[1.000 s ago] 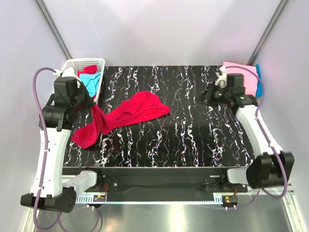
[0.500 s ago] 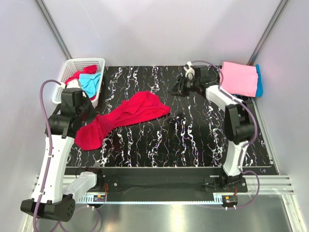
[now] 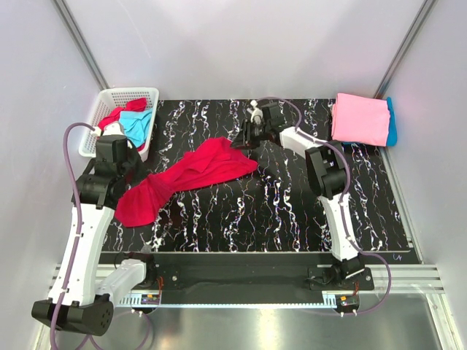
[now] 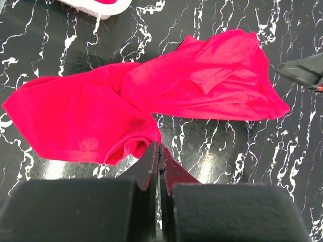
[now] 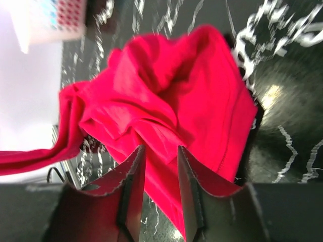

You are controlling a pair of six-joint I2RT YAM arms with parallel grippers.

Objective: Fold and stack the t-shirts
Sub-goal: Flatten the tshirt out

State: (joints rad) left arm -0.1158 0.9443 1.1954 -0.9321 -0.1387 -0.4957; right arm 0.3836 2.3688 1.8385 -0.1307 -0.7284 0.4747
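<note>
The black white-veined marble surface (image 3: 292,211) carries the crumpled crimson red cloth t-shirt (image 3: 197,171) left of centre, its long axis running from 8 to 2 o'clock. The left hand (image 4: 159,147) is pinched shut on the 8 o'clock end. The right hand (image 5: 159,149), narrowly parted and empty, hovers at the 2 o'clock hem.

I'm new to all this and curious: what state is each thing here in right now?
Red shirt: unfolded, crumpled on the table.
Pink shirt: folded, lying on a blue shirt.
Basket: holds rumpled clothes.
Left gripper: shut, pinching the red shirt.
Right gripper: open, at the red shirt's far edge.
</note>
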